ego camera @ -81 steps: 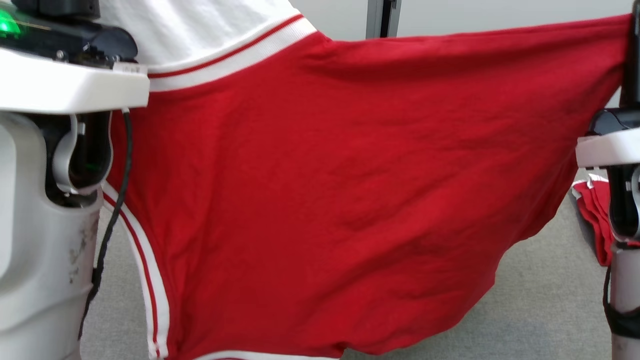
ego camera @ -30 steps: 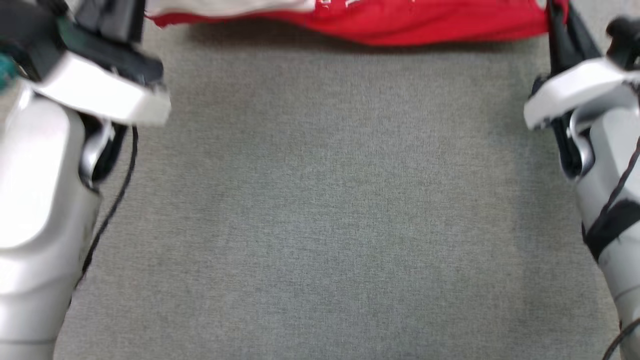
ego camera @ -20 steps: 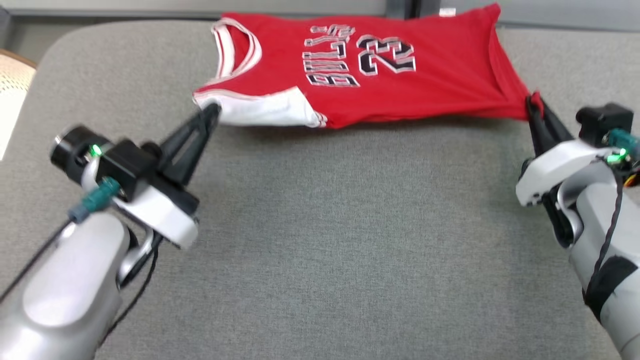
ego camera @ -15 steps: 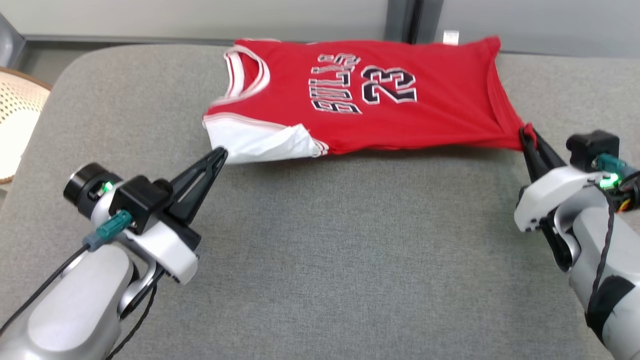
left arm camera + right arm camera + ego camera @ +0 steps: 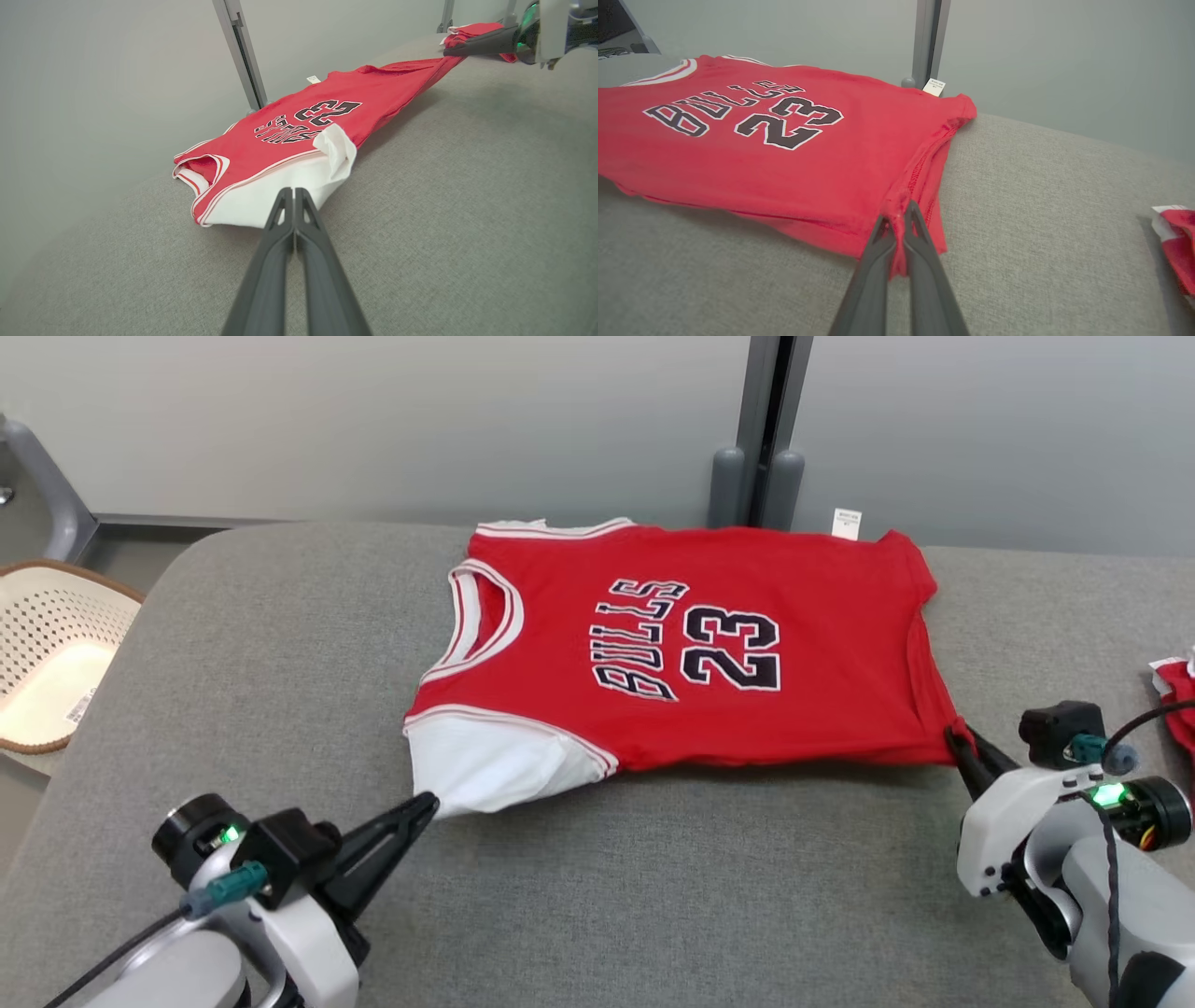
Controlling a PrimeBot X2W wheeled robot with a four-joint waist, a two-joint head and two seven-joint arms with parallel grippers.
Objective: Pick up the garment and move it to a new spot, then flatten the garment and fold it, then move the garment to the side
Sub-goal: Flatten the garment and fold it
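The garment (image 5: 709,644) lay on the desk (image 5: 653,896), left gripper (image 5: 428,801) clenched on its white corner, right gripper (image 5: 952,739) clamping its red hem. A basket (image 5: 42,616) and another red cloth (image 5: 1181,700) flanked it.

Even soft light, sharp frames, faint shadows.

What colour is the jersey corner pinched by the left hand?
White; the jersey corner shows best in left wrist view.

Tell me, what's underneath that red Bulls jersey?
The red Bulls jersey lies on a grey padded surface, which shows beside and in front of it. A white layer peeks out at one corner. Anything beneath the cloth is covered.
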